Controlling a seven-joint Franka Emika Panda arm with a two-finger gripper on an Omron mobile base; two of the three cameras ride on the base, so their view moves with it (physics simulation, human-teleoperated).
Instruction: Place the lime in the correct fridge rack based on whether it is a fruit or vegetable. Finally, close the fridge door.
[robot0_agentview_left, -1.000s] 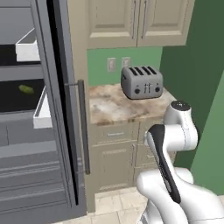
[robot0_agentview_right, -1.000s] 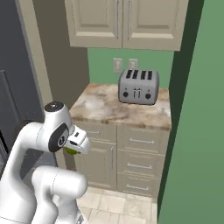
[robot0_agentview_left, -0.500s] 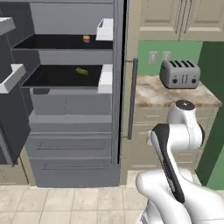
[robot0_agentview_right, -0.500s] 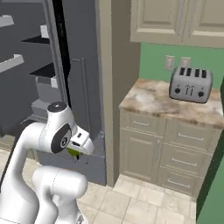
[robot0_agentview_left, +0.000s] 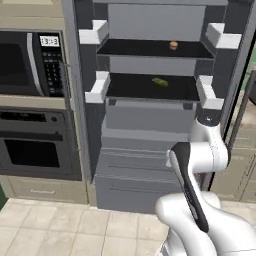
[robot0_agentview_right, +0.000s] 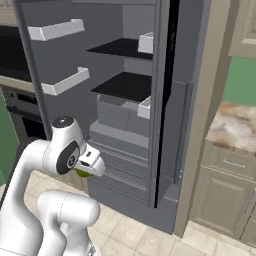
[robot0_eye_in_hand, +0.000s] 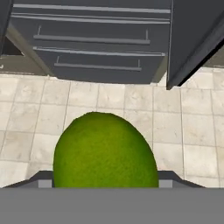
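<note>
My gripper (robot0_eye_in_hand: 105, 183) is shut on the lime (robot0_eye_in_hand: 104, 151), a smooth yellow-green ball that bulks large at the bottom of the hand view. The right base view has the lime (robot0_agentview_right: 82, 173) tucked under the hand, low in front of the fridge drawers (robot0_agentview_right: 120, 160). The fridge (robot0_agentview_left: 150, 115) stands open ahead. A round orange-brown item (robot0_agentview_left: 173, 45) sits on its upper rack (robot0_agentview_left: 140, 49), and an elongated olive-green item (robot0_agentview_left: 160, 81) lies on the rack below (robot0_agentview_left: 135, 89). The hand points down at the tiled floor (robot0_eye_in_hand: 39, 100) before the fridge.
The open right fridge door (robot0_agentview_right: 167, 100) stands edge-on close to my right, the left door with white bins (robot0_agentview_right: 56, 30) to my left. A microwave (robot0_agentview_left: 30, 62) and oven (robot0_agentview_left: 35, 150) sit left of the fridge. A stone counter (robot0_agentview_right: 235, 125) lies at the right.
The base has driven and turned left, so the views now face the open fridge squarely instead of the counter and toaster. The lime stays in the gripper.
</note>
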